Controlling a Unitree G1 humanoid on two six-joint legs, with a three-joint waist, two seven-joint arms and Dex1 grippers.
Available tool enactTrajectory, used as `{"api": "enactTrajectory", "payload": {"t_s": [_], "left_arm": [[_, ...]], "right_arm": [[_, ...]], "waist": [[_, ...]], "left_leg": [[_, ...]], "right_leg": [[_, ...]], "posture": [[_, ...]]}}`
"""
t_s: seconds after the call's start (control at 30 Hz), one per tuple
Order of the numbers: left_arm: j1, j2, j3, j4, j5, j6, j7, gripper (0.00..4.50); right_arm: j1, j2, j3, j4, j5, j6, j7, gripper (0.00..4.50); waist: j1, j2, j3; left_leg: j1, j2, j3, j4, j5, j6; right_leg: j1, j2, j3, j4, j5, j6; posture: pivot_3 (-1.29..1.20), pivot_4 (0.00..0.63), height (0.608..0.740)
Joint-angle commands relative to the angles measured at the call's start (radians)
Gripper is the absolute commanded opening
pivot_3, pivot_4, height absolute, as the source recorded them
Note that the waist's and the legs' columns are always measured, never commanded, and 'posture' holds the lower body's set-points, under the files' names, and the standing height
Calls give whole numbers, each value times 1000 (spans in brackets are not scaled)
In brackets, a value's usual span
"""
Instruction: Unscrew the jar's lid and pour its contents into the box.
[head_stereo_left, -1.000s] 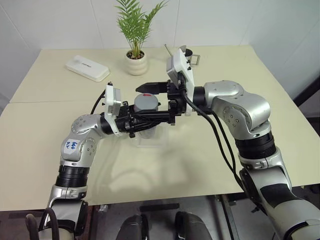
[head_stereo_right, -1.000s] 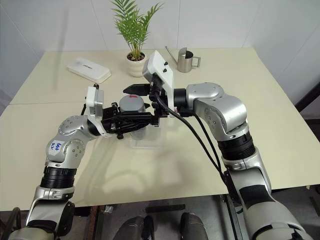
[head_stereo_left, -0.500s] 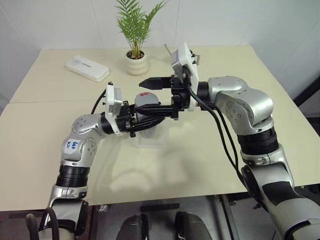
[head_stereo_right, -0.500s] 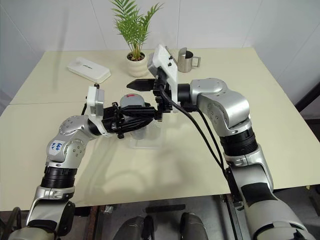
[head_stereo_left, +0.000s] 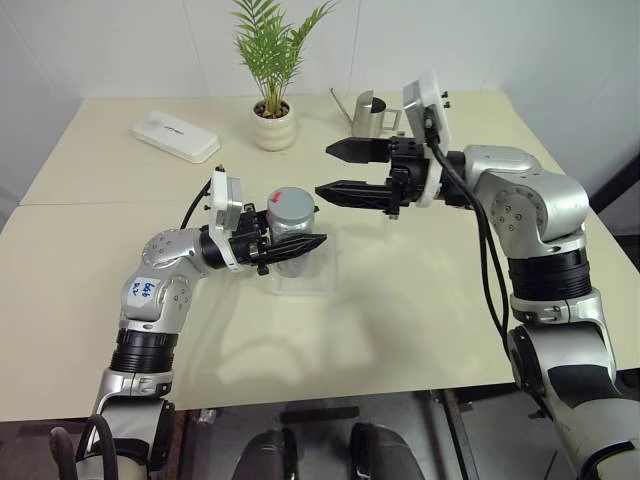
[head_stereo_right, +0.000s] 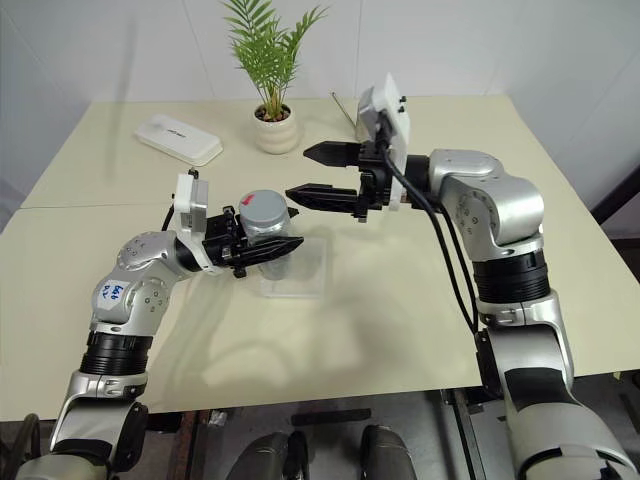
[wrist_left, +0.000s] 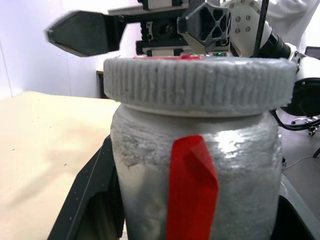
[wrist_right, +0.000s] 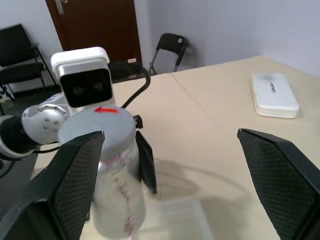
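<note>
While left gripper (head_stereo_left: 300, 243) pinches jar (head_stereo_left: 291, 222) upright, lid (head_stereo_left: 291, 200) on top, we see right gripper (head_stereo_left: 335, 170) spread wide at its 2 o'clock, empty.

ribbed matt grey lid (wrist_left: 197, 82), rough silvery jar (wrist_left: 200, 180), seemingly clear plastic box (head_stereo_right: 296, 275).

Bright, even overhead light casts soft shadows on the table (head_stereo_left: 400, 300); the left wrist view's background is fairly sharp.
</note>
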Motion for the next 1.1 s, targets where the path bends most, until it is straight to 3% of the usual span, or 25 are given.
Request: {"api": "enactTrajectory", "payload": {"t_s": [0.03, 0.47, 1.07, 1.1], "left_arm": [[-7, 5, 12, -45, -14, -16, -9, 2237], [-11, 3, 8, -40, -11, -16, -11, 2237], [-11, -3, 7, -44, -11, -14, -1, 2237], [-11, -4, 7, -45, -11, -14, 0, 2237]], "right_arm": [[5, -17, -56, -74, 90, 39, 55, 4484], [-70, 84, 25, -83, 51, 67, -63, 4484], [-47, 131, 103, -124, -11, 50, -69, 4484], [-46, 132, 103, -124, -11, 50, -68, 4313]], "waist": [[-2, 0, 0], [-1, 0, 0], [-1, 0, 0], [-1, 0, 0]], "left_leg": [[0, 0, 0, 0, 0, 0], [0, 0, 0, 0, 0, 0], [0, 0, 1, 1, 0, 0], [0, 0, 1, 0, 0, 0]], "right_leg": [[0, 0, 0, 0, 0, 0], [-1, 0, 1, 1, 0, 0], [-1, 0, 1, 1, 0, 0], [-1, 0, 1, 1, 0, 0]], "posture": [[0, 150, 740], [0, 150, 740], [0, 150, 740], [0, 150, 740]]}}
